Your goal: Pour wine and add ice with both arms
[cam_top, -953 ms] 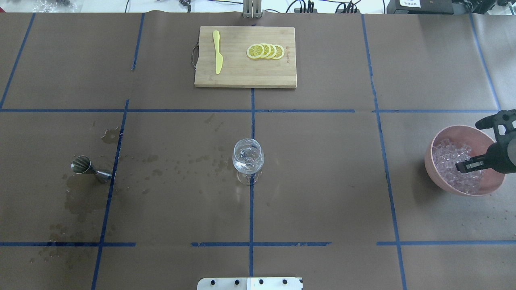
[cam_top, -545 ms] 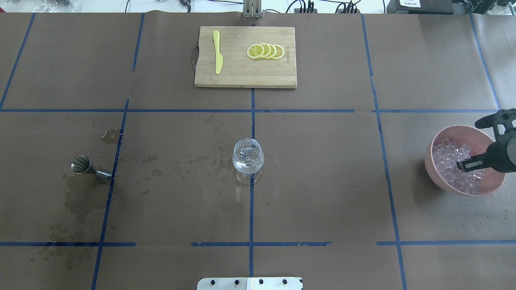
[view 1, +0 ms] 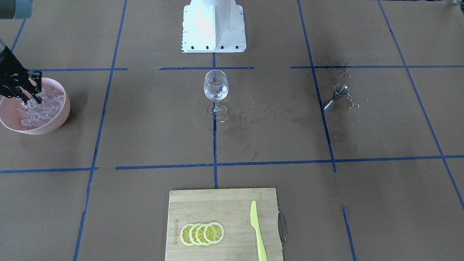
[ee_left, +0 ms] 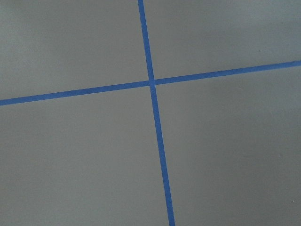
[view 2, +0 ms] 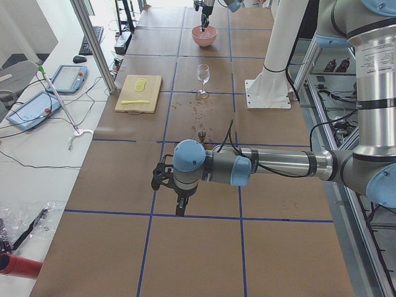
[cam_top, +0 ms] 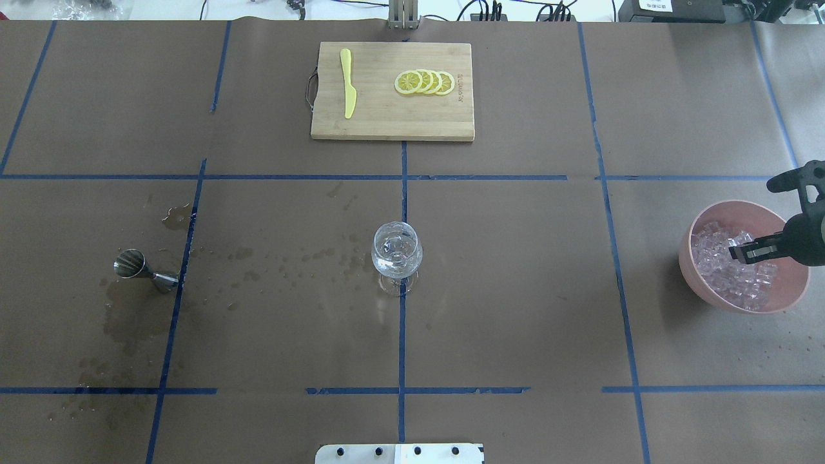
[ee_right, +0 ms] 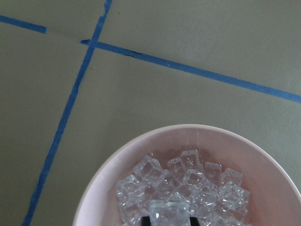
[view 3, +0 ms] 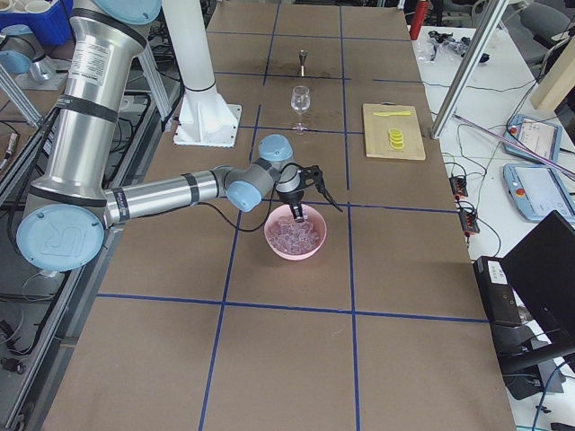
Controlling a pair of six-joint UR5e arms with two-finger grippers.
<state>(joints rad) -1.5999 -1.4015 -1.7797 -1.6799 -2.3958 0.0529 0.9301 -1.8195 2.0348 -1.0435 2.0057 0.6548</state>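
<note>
The wine glass (cam_top: 397,250) stood upright with something clear in its bowl. Everything else is placed from it.

Well apart from the glass, on the robot's right, sat the pink bowl (cam_top: 688,254) with its heap of ice (cam_top: 725,274). The right gripper (cam_top: 738,253) hung over that bowl, its long axis close to upright and its fingertips pointing down at the heap. In the right wrist view its jaws were narrowed onto a single ice cube (ee_right: 169,213), held square between them. That cube was at or just above the heap; whether it was clear of the other cubes could not be told.

On the glass's other side, the robot's left, a steel jigger (cam_top: 143,270) stood upright among wet spots. Farther out that way, the left gripper (view 2: 179,209) pointed straight down at the table from a level forearm. How far it was open could not be told — its own camera showed only a crossing of blue tape (ee_left: 151,83).

Beyond the glass, away from the robot, lay a wooden cutting board (cam_top: 387,122). On it were a row of overlapping lemon slices (cam_top: 425,82) and a yellow knife (cam_top: 349,87), the knife's long axis running toward and away from the glass.
</note>
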